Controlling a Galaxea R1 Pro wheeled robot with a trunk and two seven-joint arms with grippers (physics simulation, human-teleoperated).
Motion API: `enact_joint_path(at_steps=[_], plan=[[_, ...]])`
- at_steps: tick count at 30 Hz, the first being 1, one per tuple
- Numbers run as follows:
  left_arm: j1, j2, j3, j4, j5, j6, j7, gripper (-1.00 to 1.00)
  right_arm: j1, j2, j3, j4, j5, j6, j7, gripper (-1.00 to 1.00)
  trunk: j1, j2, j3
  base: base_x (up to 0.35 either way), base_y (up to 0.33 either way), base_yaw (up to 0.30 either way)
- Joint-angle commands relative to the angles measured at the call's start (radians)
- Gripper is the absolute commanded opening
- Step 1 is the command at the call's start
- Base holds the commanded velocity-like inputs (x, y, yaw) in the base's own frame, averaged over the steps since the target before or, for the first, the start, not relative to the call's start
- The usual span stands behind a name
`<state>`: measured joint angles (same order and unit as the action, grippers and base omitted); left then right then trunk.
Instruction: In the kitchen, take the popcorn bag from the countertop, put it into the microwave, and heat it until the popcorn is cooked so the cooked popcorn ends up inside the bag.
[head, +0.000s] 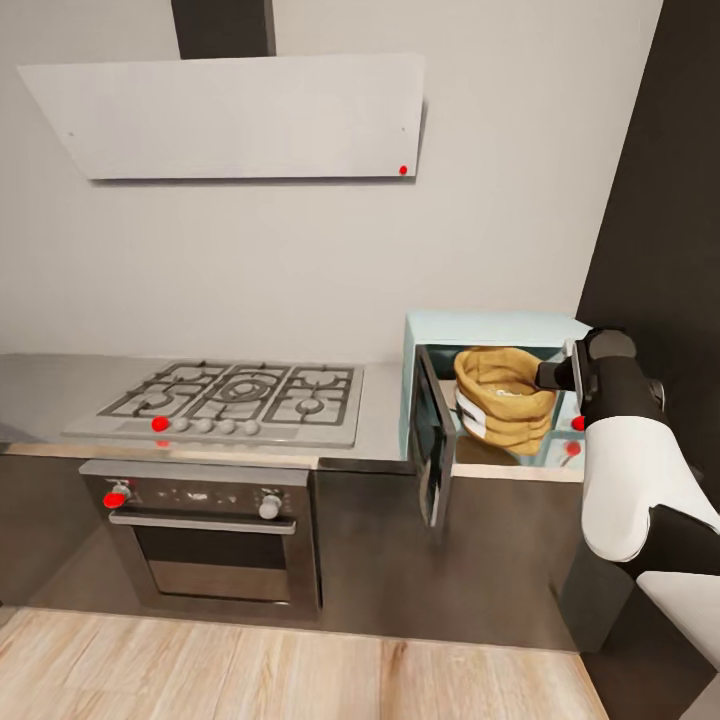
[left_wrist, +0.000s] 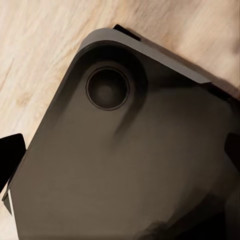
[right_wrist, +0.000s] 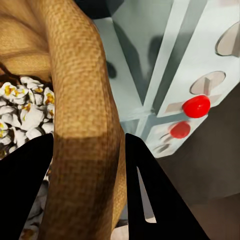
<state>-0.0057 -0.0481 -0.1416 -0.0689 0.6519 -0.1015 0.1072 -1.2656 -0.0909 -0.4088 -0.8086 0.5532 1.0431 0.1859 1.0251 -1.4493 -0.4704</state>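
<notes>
The popcorn bag (head: 503, 400) is seen inside the microwave (head: 497, 330), whose door (head: 434, 440) is swung open, at the right end of the worktop (head: 385, 425). Its rolled rim is clamped between the fingers of the right claw (right_wrist: 89, 190). White popcorn (right_wrist: 22, 112) is visible inside the bag. The left claw is empty.

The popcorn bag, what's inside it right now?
Inside the popcorn bag, puffed white and yellow popcorn shows through its open top. The bag's rolled rim, which sits between the right tool's fingers, hides how deep the popcorn goes.
</notes>
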Motion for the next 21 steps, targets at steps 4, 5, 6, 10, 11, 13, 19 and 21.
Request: enact_joint_path(at_steps=[4, 5, 6, 10, 11, 13, 19, 21], plan=[[0.0, -0.001, -0.008, 0.0, 0.006, -0.004, 0.005, 1.0, -0.001, 0.0, -0.002, -0.035, -0.011, 0.004, 0.01, -1.0, 0.0, -0.001, -0.001, 0.003, 0.0, 0.0], [0.0, -0.001, -0.008, -0.001, 0.006, -0.004, 0.005, 1.0, -0.001, 0.0, -0.002, -0.035, -0.012, 0.004, 0.01, -1.0, 0.0, -0.001, -0.001, 0.0, 0.0, 0.0], [0.0, -0.001, -0.008, 0.0, 0.006, -0.003, 0.005, 1.0, -0.001, 0.0, -0.002, -0.035, -0.012, 0.004, 0.01, -1.0, 0.0, -0.001, -0.001, 0.027, 0.0, 0.0], [0.0, 0.001, -0.009, 0.0, 0.008, 0.0, 0.004, 1.0, -0.001, 0.0, -0.001, -0.033, -0.01, 0.004, 0.01, -1.0, 0.0, -0.001, -0.001, 0.271, 0.0, 0.0], [0.0, 0.001, -0.009, 0.0, 0.008, 0.0, 0.004, 1.0, -0.001, 0.0, -0.001, -0.034, -0.01, 0.004, 0.01, -1.0, 0.0, -0.001, -0.001, 0.318, 0.0, 0.0], [0.0, 0.001, -0.009, 0.0, 0.008, 0.0, 0.005, 1.0, -0.001, 0.0, -0.001, -0.034, -0.01, 0.004, 0.01, -1.0, 0.0, -0.001, -0.001, 0.218, 0.0, 0.0], [0.0, 0.0, -0.009, -0.002, 0.008, 0.0, 0.005, 1.0, -0.001, 0.0, -0.001, -0.033, -0.01, 0.004, 0.01, -1.0, 0.0, -0.001, -0.001, 0.102, 0.0, 0.0], [0.0, 0.001, -0.009, -0.001, 0.008, 0.001, 0.005, 1.0, -0.001, 0.0, 0.0, -0.033, -0.01, 0.004, 0.009, -1.0, 0.0, -0.001, -0.001, 0.303, 0.0, 0.0]])
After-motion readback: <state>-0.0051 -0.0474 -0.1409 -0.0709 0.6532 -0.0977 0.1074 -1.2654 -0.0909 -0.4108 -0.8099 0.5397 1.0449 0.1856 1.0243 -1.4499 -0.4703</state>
